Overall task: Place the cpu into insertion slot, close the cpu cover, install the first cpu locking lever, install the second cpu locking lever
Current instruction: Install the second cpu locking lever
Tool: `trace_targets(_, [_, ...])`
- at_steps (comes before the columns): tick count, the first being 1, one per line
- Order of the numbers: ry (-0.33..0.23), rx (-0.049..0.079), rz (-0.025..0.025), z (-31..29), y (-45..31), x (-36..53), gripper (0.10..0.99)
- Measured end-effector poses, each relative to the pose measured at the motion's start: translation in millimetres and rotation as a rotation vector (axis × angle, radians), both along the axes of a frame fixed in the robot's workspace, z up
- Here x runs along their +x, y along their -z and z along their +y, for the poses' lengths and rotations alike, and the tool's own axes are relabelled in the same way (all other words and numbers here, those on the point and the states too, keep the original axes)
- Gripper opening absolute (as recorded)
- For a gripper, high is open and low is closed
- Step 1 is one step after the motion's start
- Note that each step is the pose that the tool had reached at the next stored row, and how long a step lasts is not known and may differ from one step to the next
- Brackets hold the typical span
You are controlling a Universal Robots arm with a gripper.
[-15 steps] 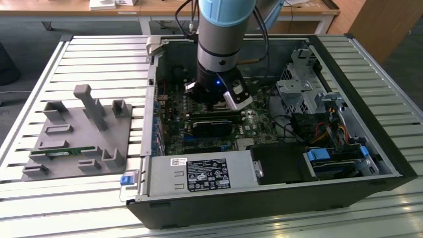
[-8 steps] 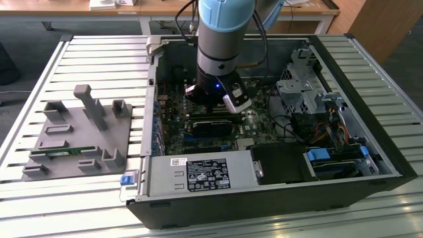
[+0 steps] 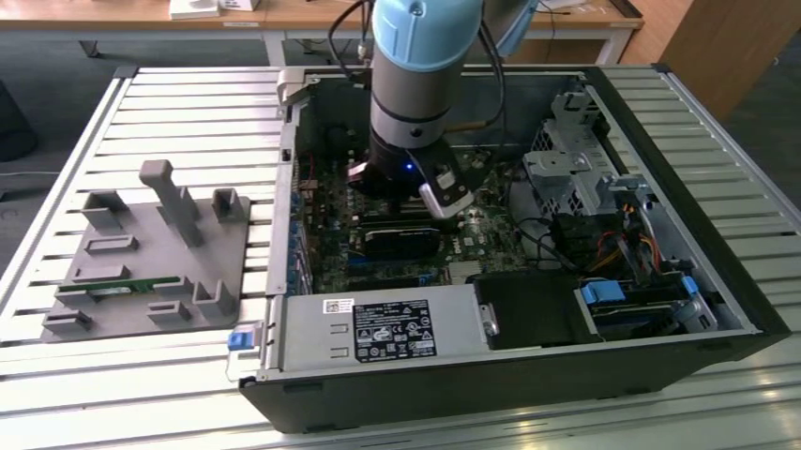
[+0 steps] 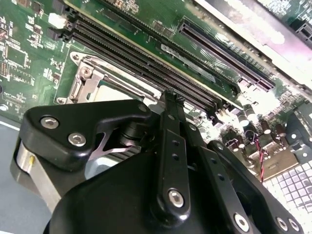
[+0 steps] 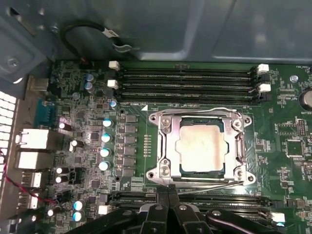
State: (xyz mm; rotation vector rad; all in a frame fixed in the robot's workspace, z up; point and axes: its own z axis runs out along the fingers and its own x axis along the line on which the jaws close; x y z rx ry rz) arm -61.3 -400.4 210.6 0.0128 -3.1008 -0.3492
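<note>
In the first wrist view we see our gripper (image 5: 168, 191) with its fingertips pressed together, holding nothing, poised just off the near edge of the cpu cover (image 5: 201, 146). The cover lies flat over the cpu (image 5: 201, 147), seated in the insertion slot directly ahead of the fingertips, its near locking lever (image 5: 204, 183) running crosswise to our fingers.

Silver-tan cpu (image 5: 201, 147) in silver-grey cpu cover (image 5: 168, 146), green motherboard (image 5: 282, 146), black fingers (image 5: 168, 202).
</note>
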Motion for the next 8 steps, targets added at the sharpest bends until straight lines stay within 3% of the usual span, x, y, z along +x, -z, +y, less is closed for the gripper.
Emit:
trace_targets(6, [0.000,0.030,0.0000,-4.2,0.2,-2.5,0.106])
trace_targets(8, [0.000,0.033,0.0000,-5.3,1.1,-3.7,0.106])
